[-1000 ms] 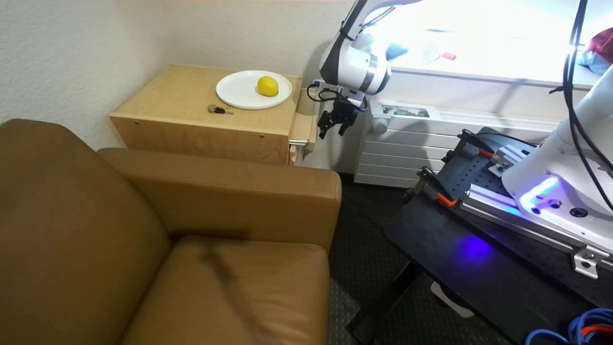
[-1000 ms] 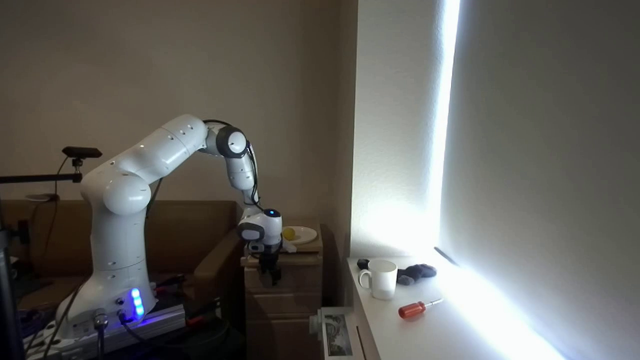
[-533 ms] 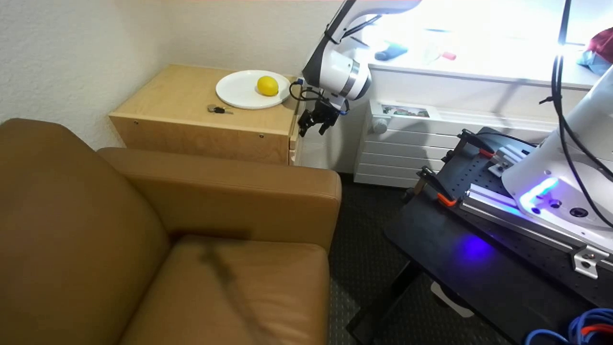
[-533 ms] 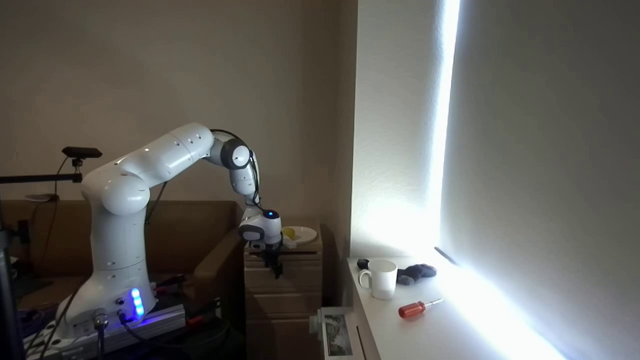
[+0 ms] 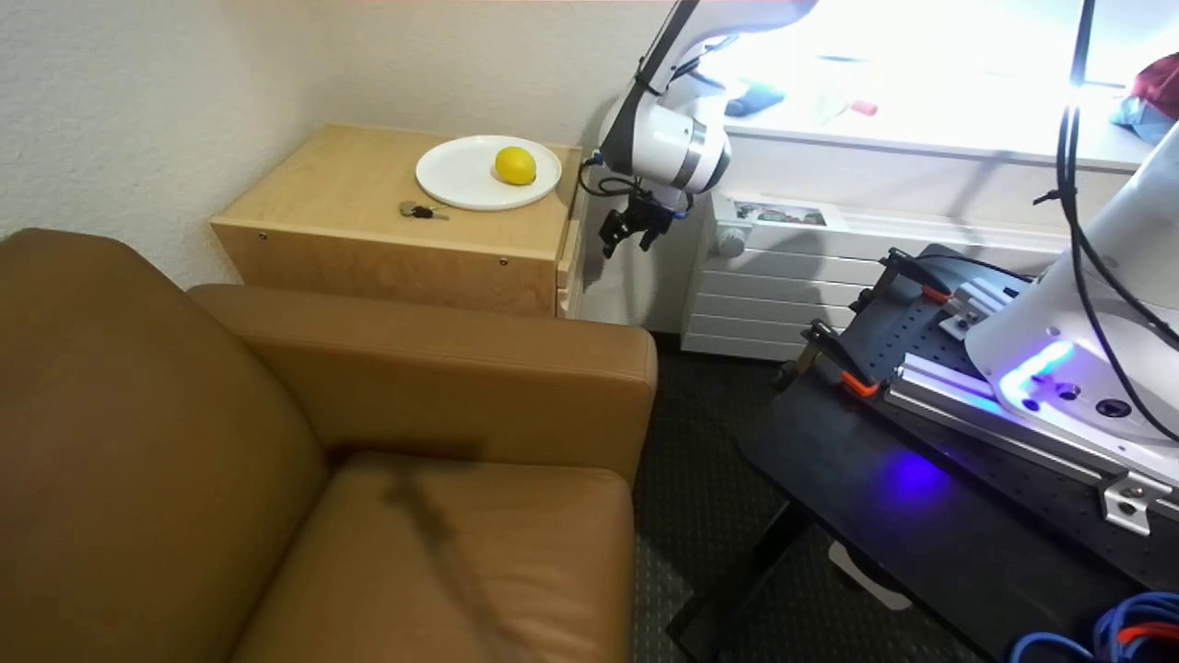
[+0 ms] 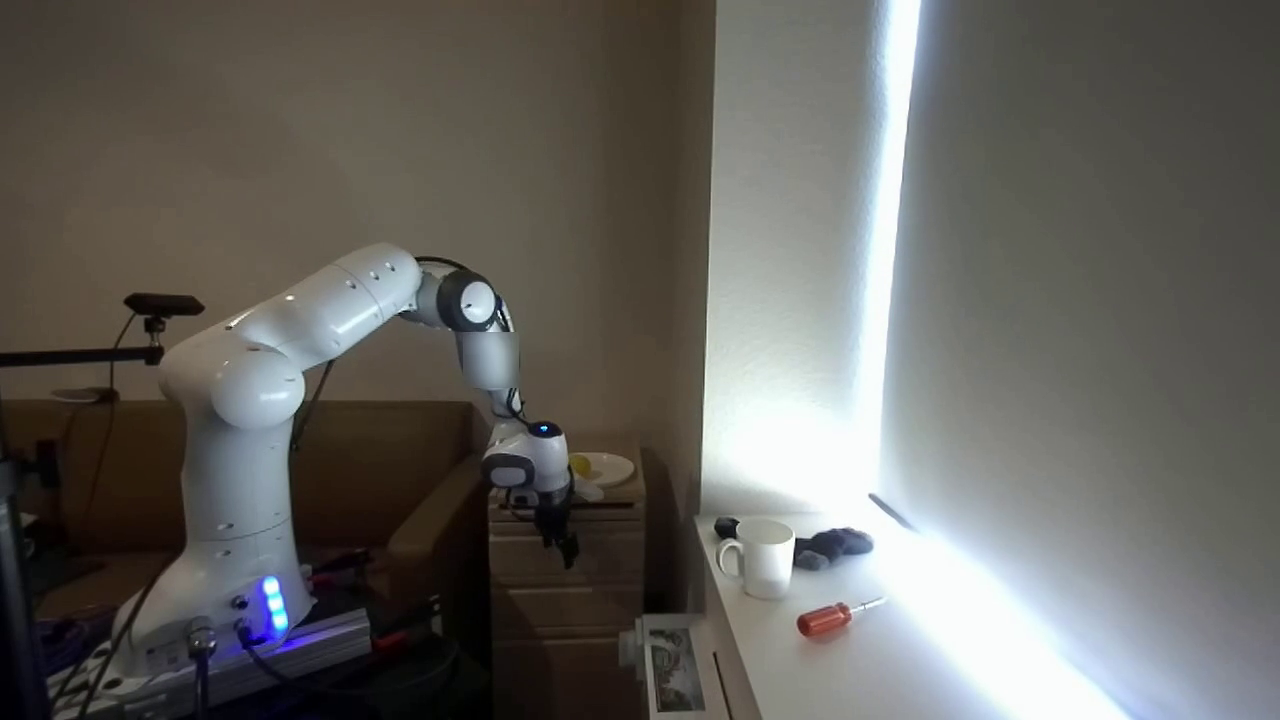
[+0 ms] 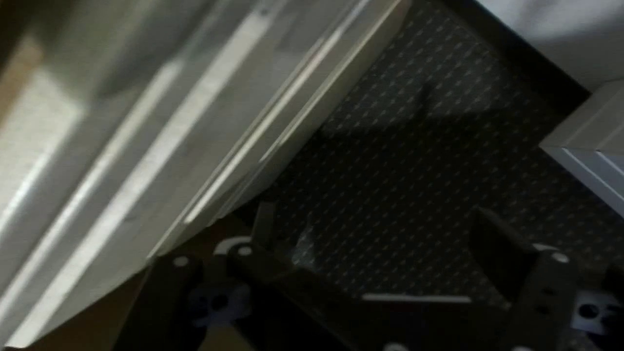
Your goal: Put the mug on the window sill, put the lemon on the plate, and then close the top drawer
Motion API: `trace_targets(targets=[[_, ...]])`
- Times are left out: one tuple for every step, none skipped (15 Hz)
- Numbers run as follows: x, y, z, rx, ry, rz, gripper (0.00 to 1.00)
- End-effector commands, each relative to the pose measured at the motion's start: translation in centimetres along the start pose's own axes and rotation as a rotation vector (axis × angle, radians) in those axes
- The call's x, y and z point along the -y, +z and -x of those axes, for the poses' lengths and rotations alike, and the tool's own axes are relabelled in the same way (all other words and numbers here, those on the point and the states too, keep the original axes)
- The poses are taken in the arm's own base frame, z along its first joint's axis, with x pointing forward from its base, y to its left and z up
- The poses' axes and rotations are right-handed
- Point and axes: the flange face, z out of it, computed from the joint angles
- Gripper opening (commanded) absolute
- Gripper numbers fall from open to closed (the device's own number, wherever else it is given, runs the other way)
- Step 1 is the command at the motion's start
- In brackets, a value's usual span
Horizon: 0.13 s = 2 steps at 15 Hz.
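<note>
The white mug [image 6: 767, 560] stands upright on the window sill [image 6: 790, 670] in an exterior view. The yellow lemon [image 5: 515, 166] lies on the white plate [image 5: 461, 175] on top of the wooden cabinet, and both show in both exterior views. The top drawer [image 5: 570, 253] sits in the cabinet, its front roughly in line with the drawer below. Whether a thin gap is left I cannot tell. My gripper [image 5: 626, 246] hangs in the air just in front of the drawer fronts. In the wrist view the gripper [image 7: 375, 224] is open, with only dark carpet between its fingers.
Keys [image 5: 424, 211] lie on the cabinet [image 5: 359, 189]. A brown sofa [image 5: 433, 368] stands against it. A white radiator [image 5: 774, 295] is below the sill. A red screwdriver [image 6: 825, 620] and a dark cloth thing [image 6: 835, 547] lie on the sill near the mug.
The top drawer, pulled out a second ago, has gone in toward the cabinet. My gripper moved toward the cabinet with it, then backed away a little. Mug, lemon and plate stayed put.
</note>
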Motion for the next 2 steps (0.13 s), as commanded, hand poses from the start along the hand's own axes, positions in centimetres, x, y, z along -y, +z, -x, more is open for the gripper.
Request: trace_targets(targets=[[1.4,-0.6,-0.2,-0.01,0.007,-0.033,1.0],[2.7,-1.3,-0.3,-0.018,0.014,-0.058,1.0]])
